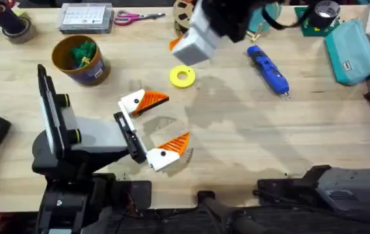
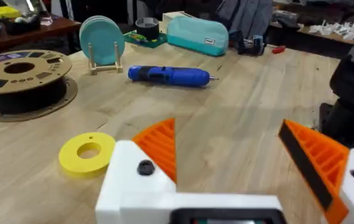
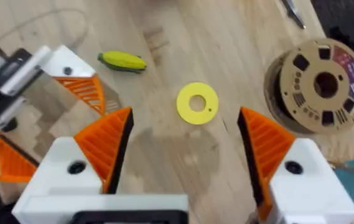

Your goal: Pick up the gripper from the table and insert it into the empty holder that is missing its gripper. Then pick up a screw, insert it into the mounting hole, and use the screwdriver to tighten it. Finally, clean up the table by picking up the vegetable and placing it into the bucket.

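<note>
**Both grippers open above the table, holding nothing**

The right gripper [image 3: 180, 149] hangs high over the far middle of the table, its two orange pads [image 3: 105, 146] spread wide with nothing between them. Straight below the gap lies the yellow ring [image 3: 197, 102], flat on the wood. Just past the ring, to one side, sits the vegetable [image 3: 122, 60], a small yellow-green piece lying alone on the bare table. On the ring's other side stands a cardboard spool [image 3: 321, 85].

The left gripper [image 1: 152, 127] rests low near the table's middle, its fingers also parted and empty; both of its white blocks carry orange wedges. From its wrist camera the ring [image 2: 87, 151] lies just ahead of one finger [image 2: 158, 148], and the screwdriver [image 2: 169, 75] lies on its side well beyond, tip pointing away from the spool [image 2: 20, 78].

From overhead, the screwdriver [image 1: 268, 69] lies well off to the right of the right gripper [image 1: 194, 42]. The bucket [image 1: 80, 60] stands upright beyond the left arm, with a green leafy bunch [image 1: 82, 52] inside it. Scissors [image 1: 136, 17] and a teal pouch [image 1: 350, 51] lie along the far edge.
</note>
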